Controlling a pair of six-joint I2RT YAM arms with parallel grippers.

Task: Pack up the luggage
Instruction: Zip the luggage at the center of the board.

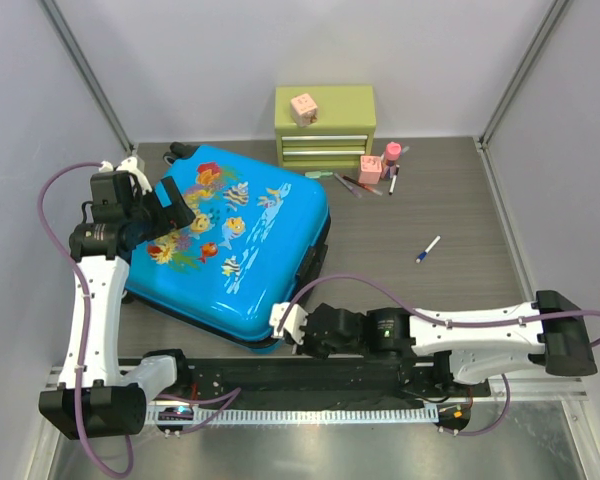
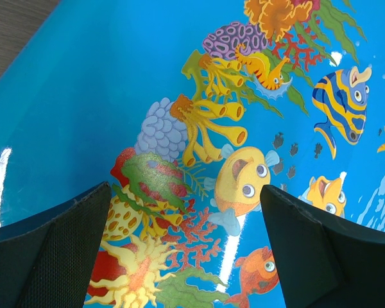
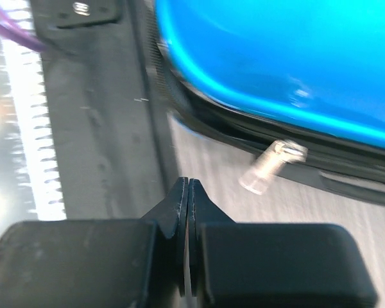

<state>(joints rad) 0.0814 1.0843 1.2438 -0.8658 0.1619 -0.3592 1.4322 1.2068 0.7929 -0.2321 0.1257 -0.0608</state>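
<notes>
Luggage lies shut & flat on the table, fish-and-coral side up, left of centre. Its near corner sits just beside the black rail at the arm bases. L gripper hangs over the lid's left part, jaws spread wide w/ nothing between them. In the L wrist view both dark fingers frame a yellow fish and coral print; can't tell if the tips touch the shell. R gripper is low at the case's near-right edge, fingers pressed tight together, holding nothing. A silver zip pull sticks out from the dark seam under the blue shell, a little beyond the tips & to their right, not touching; that view is blurred. Far centre: green drawer chest w/ a pink cube on top. Just right of the chest are a pink box, a pink bottle & a few pens. A blue-white pen lies alone on the right, well apart from the rest.
</notes>
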